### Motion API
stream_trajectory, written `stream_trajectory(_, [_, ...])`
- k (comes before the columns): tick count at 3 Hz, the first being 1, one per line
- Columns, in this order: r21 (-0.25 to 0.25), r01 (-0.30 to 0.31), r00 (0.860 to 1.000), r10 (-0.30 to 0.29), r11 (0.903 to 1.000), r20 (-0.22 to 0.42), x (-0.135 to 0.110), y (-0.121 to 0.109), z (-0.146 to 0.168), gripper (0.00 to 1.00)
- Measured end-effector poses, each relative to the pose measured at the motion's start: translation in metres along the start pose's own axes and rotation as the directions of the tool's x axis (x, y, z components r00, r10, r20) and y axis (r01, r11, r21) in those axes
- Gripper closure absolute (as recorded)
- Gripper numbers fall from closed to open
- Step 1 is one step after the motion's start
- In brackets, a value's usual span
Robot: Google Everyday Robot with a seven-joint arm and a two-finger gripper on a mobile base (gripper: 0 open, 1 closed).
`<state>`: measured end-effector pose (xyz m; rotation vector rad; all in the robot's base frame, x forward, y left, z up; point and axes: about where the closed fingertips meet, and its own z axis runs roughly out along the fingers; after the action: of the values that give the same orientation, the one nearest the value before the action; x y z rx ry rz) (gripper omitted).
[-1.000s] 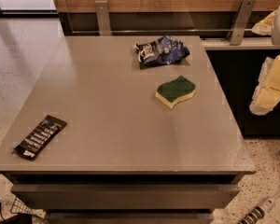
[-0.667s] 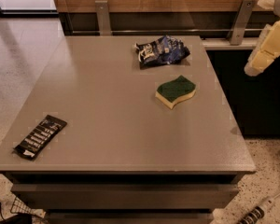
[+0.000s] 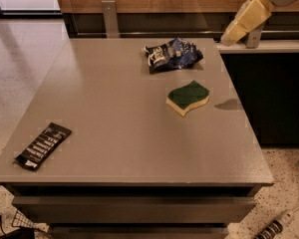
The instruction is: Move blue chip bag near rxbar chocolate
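The blue chip bag (image 3: 172, 55), wrinkly dark blue foil with white lettering, lies at the far middle of the grey table (image 3: 119, 108). The rxbar chocolate (image 3: 43, 145), a slim black wrapper with white text lines, lies near the table's front left corner, far from the bag. My gripper (image 3: 232, 33), cream-coloured, hangs in the air at the top right, above the table's far right corner and to the right of the bag. It holds nothing that I can see.
A green and yellow sponge (image 3: 188, 97) lies just in front of the bag. A low ledge with metal posts (image 3: 109, 17) runs behind the table. A dark cabinet (image 3: 274, 98) stands to the right. A power strip (image 3: 274, 227) lies on the floor.
My gripper has risen and moved left, from beside the table's right edge to above its far right corner. The bag, bar and sponge have not moved.
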<state>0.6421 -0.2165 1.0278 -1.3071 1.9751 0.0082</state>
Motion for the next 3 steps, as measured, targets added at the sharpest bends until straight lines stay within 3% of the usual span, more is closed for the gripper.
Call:
stream_trajectory(1, [0.029,-0.096,0.995,0.095,0.995,0.011,-0.0314,-0.0017,0.0446,0.0])
stream_trajectory(2, [0.027,-0.178,0.984,0.178,0.9836,0.009,-0.0344,0.0002,0.0537,0.0])
stream_trajectory(3, [0.027,-0.178,0.984,0.178,0.9836,0.009,-0.0344,0.0001,0.0544,0.0])
